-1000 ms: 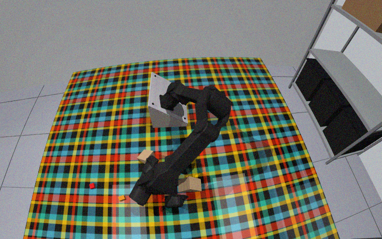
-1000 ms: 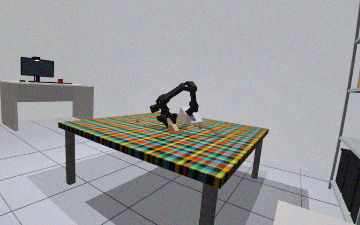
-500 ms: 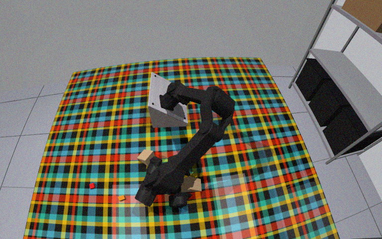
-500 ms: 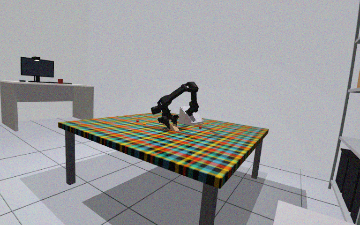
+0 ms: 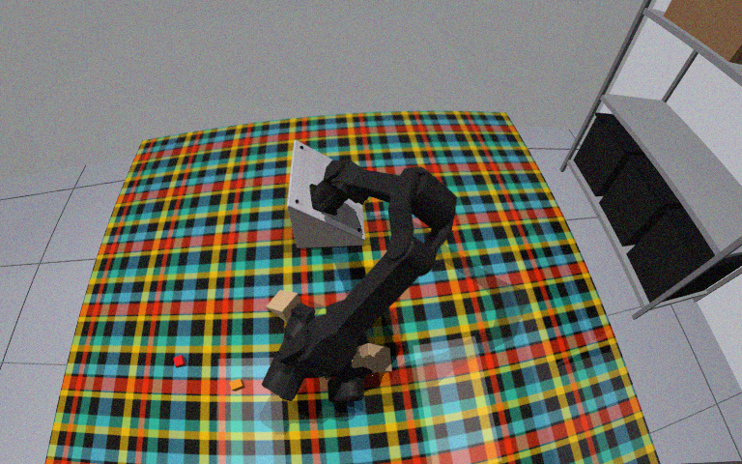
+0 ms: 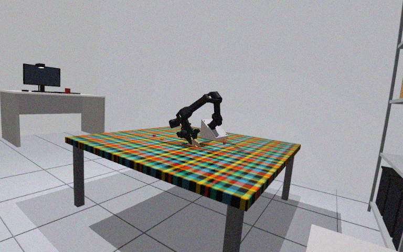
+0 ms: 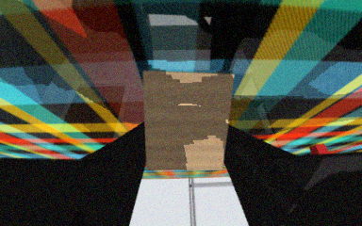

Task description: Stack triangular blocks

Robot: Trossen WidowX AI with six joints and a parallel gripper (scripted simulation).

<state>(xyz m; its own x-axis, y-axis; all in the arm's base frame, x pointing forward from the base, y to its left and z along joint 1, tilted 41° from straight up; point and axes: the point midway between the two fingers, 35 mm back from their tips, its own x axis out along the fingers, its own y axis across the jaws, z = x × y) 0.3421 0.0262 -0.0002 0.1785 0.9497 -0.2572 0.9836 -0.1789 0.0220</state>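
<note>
Two tan triangular blocks lie on the plaid table [image 5: 163,218] [image 6: 237,172]. One triangular block [image 5: 283,304] rests free, to the left of my arm. The other triangular block [image 5: 374,355] [image 6: 195,143] [image 7: 189,118] sits low at the table surface, and my gripper [image 5: 365,368] [image 6: 191,140] [image 7: 183,125] is shut on it. In the wrist view the two dark fingers press against its left and right sides. I cannot tell whether it still touches the table. My forearm hides the space between the two blocks.
The arm's grey wedge-shaped mount [image 5: 306,180] [image 6: 208,130] stands at the back of the table. A small red cube [image 5: 179,361] [image 6: 153,135] and a small orange cube [image 5: 236,384] [image 6: 161,138] lie to the left. Another red cube [image 6: 224,143] [image 7: 320,149] lies nearby. A shelf rack [image 5: 656,163] stands off to the right.
</note>
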